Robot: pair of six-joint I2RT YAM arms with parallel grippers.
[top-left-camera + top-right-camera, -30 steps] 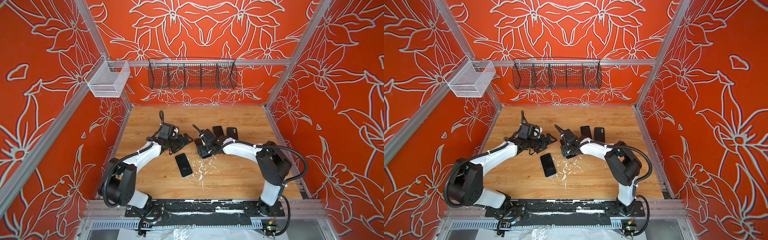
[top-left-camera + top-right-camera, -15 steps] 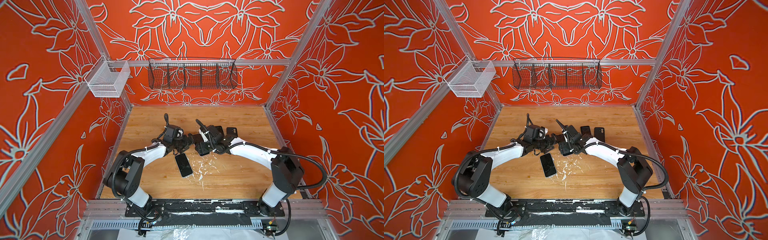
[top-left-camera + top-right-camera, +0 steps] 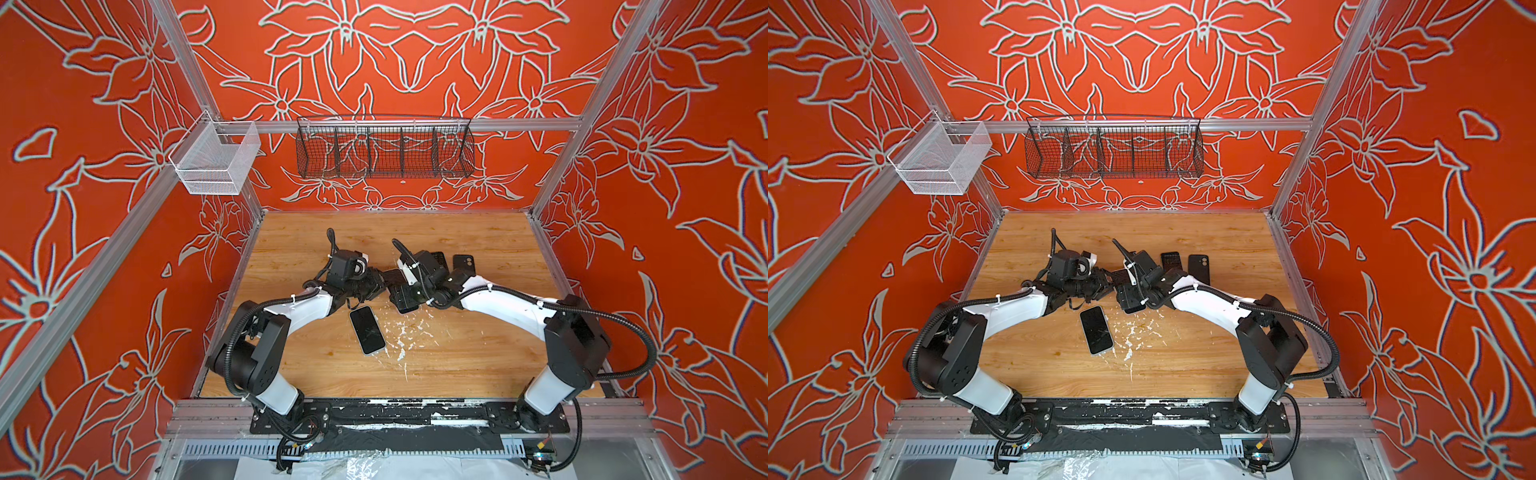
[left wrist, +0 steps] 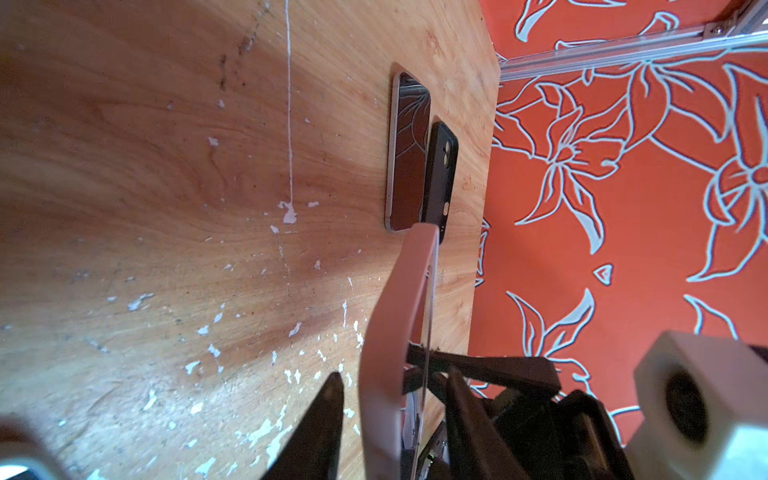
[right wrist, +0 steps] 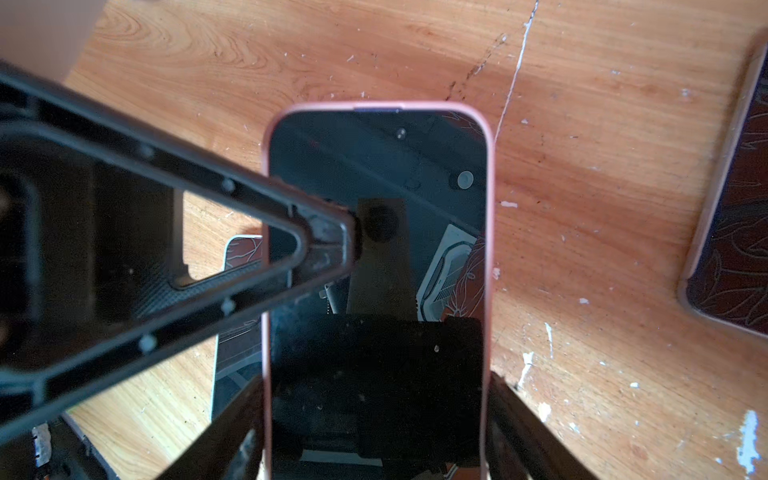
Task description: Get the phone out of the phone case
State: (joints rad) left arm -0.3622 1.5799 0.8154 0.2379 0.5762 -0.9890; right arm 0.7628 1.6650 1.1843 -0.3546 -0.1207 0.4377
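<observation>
The phone [image 5: 374,166] sits in its pink phone case [image 5: 491,249], held above the middle of the table [image 3: 457,357] between both arms. Our right gripper [image 5: 374,392] clasps the case across its width. Our left gripper [image 4: 395,376] straddles its thickness narrowly, one fingertip [image 5: 328,241] on the screen; whether it truly pinches, we cannot tell. We should steady the case and peel its rim off one corner gradually.

The phone case [image 4: 390,332] is pink, the phone [image 5: 415,158] black-screened; woodgrain counter [image 3: 457,353] flecked white; orange-red walls [image 3: 415,62] bear pale flowers.
</observation>
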